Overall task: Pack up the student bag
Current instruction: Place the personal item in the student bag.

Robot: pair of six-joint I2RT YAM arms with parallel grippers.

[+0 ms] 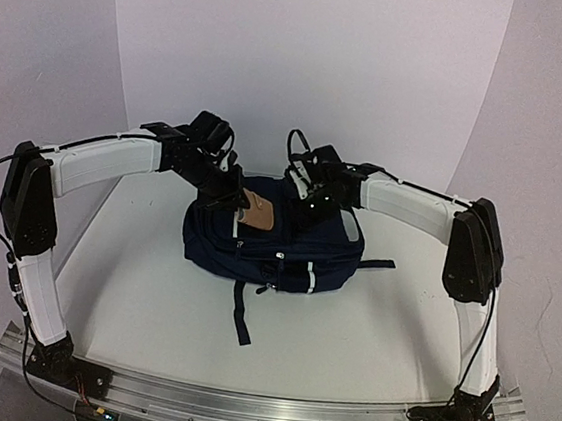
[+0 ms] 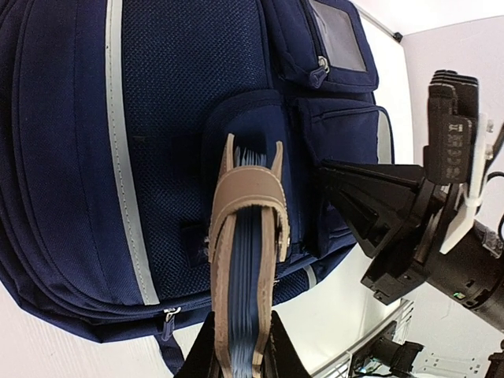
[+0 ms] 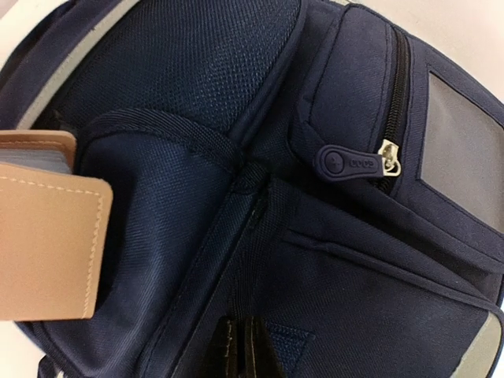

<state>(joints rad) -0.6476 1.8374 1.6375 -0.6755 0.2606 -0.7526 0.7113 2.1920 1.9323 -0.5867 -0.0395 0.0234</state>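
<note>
Bag (image 1: 286, 256) lies flat mid-desk (image 1: 132, 285), between the two arms, front pockets up. One black strap (image 1: 240, 317) trails toward the near edge, another sticks out right.

Left claw (image 2: 240, 350) is clamped on a tan wallet (image 2: 248, 189), one finger on each cover, with blue inner sheets showing between the covers. The wallet's far end sits at the mouth of a small rounded front pocket (image 2: 252, 118) and is wholly outside it. In the top view the wallet shows as a tan patch on the far-left part of the bag, just beside the left claw.

Right claw (image 3: 239, 346) is over the far-right part of the bag, fingers (image 3: 224, 350) clenched almost together, tips against navy fabric just right of that pocket. Can't tell if any fabric is pinched between them. In the left wrist view this claw comes in from the right, tips touching the bag by the pocket's edge.

The right wrist view has the wallet corner at its left edge, in front of the pocket. A zipper pull (image 3: 346, 163) lies on the upper compartment, next to a clear window panel (image 3: 461, 134). A pale grey stripe (image 2: 122, 157) runs along the bag body left of the pocket.
</note>
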